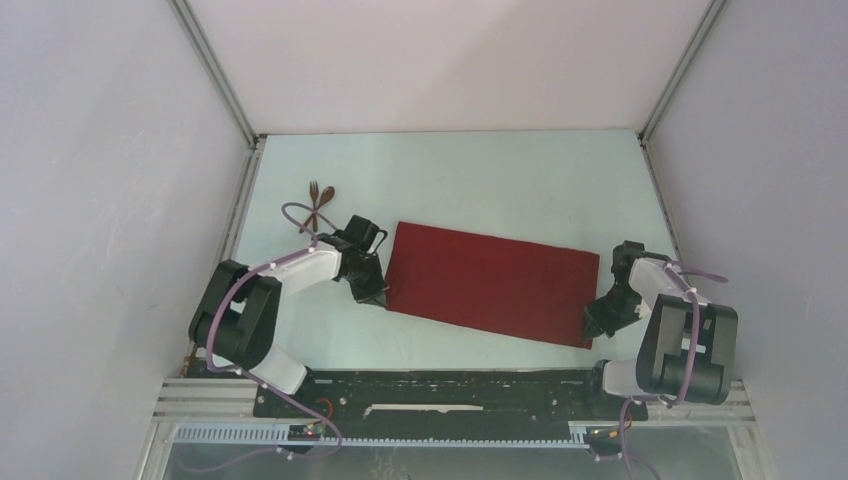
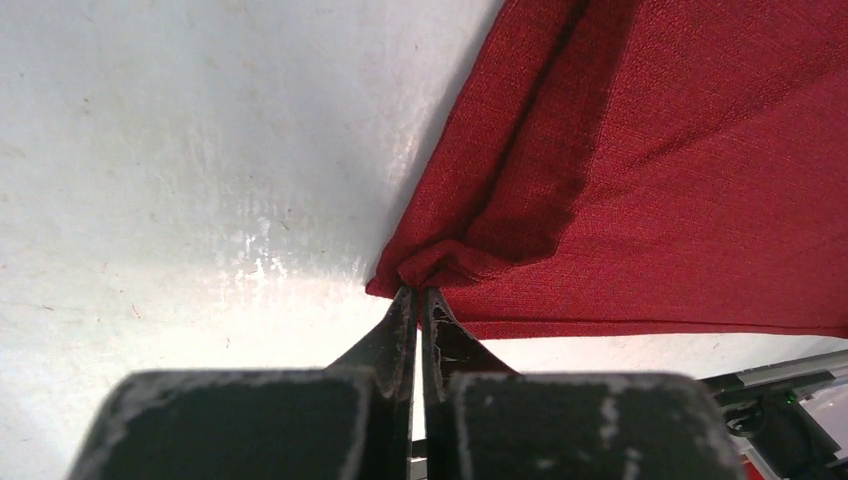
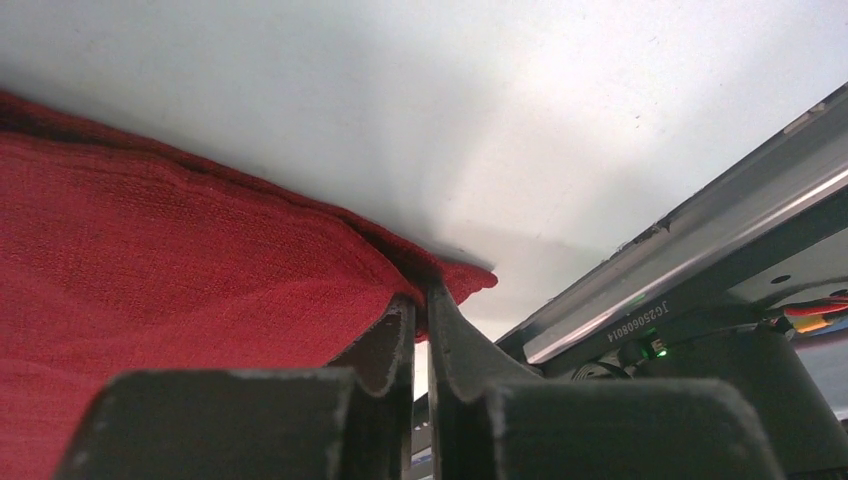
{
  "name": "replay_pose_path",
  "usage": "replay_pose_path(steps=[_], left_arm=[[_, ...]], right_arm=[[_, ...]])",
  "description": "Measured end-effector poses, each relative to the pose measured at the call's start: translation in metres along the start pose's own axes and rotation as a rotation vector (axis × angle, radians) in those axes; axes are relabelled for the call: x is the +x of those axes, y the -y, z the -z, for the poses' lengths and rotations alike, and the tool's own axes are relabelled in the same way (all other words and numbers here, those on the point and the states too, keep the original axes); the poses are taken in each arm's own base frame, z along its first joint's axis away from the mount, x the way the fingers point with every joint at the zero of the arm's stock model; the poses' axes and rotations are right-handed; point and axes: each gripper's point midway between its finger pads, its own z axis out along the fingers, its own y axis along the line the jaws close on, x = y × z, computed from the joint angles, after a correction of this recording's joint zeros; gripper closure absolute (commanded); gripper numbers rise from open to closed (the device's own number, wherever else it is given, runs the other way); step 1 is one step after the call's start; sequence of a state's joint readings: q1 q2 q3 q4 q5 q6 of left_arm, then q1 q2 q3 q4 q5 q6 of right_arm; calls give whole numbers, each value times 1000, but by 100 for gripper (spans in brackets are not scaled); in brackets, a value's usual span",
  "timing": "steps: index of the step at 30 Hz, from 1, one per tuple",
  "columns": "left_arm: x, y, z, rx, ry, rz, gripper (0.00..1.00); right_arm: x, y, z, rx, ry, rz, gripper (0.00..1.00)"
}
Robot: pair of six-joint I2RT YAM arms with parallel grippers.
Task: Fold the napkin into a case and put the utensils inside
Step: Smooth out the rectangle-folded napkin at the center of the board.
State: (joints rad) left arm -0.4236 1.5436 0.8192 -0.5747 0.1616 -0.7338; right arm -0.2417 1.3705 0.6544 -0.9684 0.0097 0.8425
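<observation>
The left gripper (image 2: 418, 300) had its jaws pressed together on the near left corner of the napkin (image 1: 490, 283), the cloth puckered into a small bunch right at the tips. The right gripper (image 3: 422, 300) pinched the near right corner likewise, jaws all but closed with only fabric between them. The napkin's long axis ran from one pair of jaws to the other, and its whole breadth lay flat beyond them on the table (image 1: 480, 180), so each arm was nearest its own end. Any further fold would probably carry that near edge away from the jaws. The fork and spoon (image 1: 320, 195) lay crossed farther off, past the left jaws, well apart from the cloth.
</observation>
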Motion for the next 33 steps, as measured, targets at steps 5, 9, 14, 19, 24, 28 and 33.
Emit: replay_pose_path(steps=[5, 9, 14, 19, 24, 28, 33], left_arm=[[-1, -3, 0, -17, 9, -3, 58], [-5, -10, 15, -43, 55, -9, 52], [-13, 5, 48, 27, 131, -32, 48], [-22, 49, 55, 204, 103, -63, 49], [-27, 68, 17, 262, 10, -50, 48], [-29, 63, -13, 244, -34, -12, 47], [-33, 60, -15, 257, -28, 18, 46]], right_arm=[[-3, 2, 3, -6, 25, -2, 56], [-5, 8, 20, -40, 89, -3, 36], [-14, 4, 58, -157, 215, 15, 21], [-17, -35, 79, -352, 237, 173, 14], [-14, -75, 68, -458, 153, 317, 11], [-20, -85, 46, -444, 108, 345, 11], [-18, -71, 30, -367, 70, 305, 10]])
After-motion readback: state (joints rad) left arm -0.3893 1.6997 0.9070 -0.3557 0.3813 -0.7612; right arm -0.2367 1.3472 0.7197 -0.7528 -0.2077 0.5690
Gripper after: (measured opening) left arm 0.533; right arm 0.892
